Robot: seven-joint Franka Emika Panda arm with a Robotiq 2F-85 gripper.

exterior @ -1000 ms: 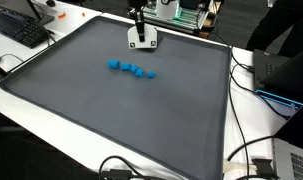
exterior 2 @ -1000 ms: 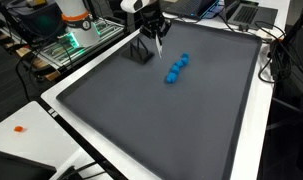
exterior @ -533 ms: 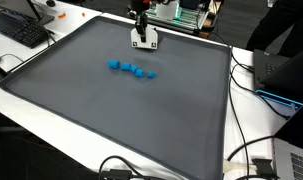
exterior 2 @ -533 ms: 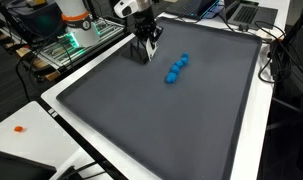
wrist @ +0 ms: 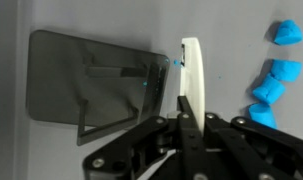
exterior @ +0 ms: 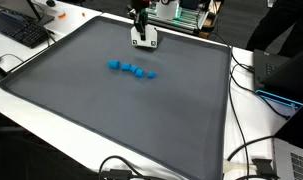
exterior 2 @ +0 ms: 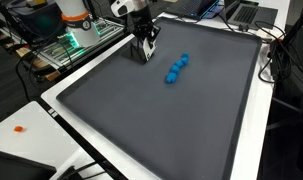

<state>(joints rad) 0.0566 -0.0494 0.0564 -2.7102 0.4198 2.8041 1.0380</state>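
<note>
The end effector is clenched on a thin, smooth white slat. In the wrist view the slat's long axis runs straight away from the fingers, leaning only slightly. Just beside it is a dark grey, glossy rectangular panel, whose sheen mirrors the metalwork above it (whether the panel and slat are one piece I cannot tell). In an exterior view the held thing looks white and blocky, and it sits at the far edge of the matte charcoal mat. On the slat's other side, apart from it, is a row of small, lumpy bright-blue pieces running roughly parallel to the slat. The mat covers most of the white counter.
</note>
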